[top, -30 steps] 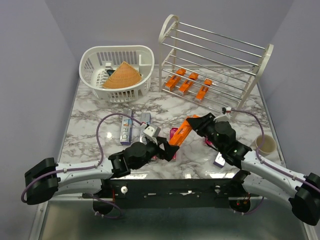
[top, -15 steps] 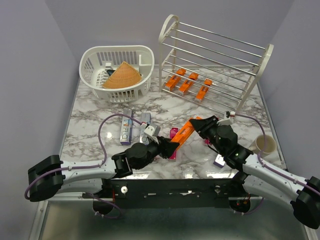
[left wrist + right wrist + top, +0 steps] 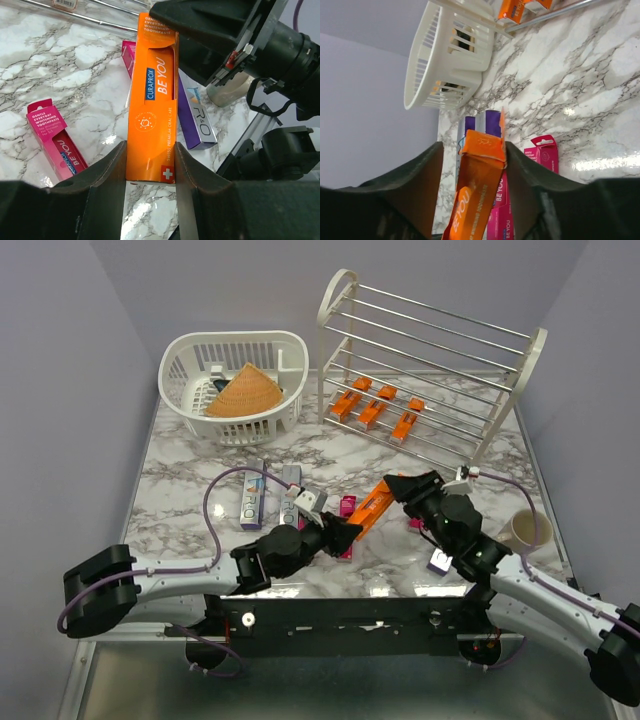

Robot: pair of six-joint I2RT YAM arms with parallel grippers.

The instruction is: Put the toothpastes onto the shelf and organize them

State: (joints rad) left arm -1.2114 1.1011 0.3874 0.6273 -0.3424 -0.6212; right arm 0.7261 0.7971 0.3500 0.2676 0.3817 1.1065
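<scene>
Long orange cardboard toothpaste box [image 3: 368,508] held above white marble surface [image 3: 180,480], at 7 o'clock from cream-white rod shelf [image 3: 530,348] | left jaws squeezed tight on near end | right jaws opening at far end

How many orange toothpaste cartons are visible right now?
4. Three lie on the shelf's lowest tier: left carton, middle carton, right carton. The fourth carton is held in the left claw, with the right claw opening. Others may be hidden.
</scene>
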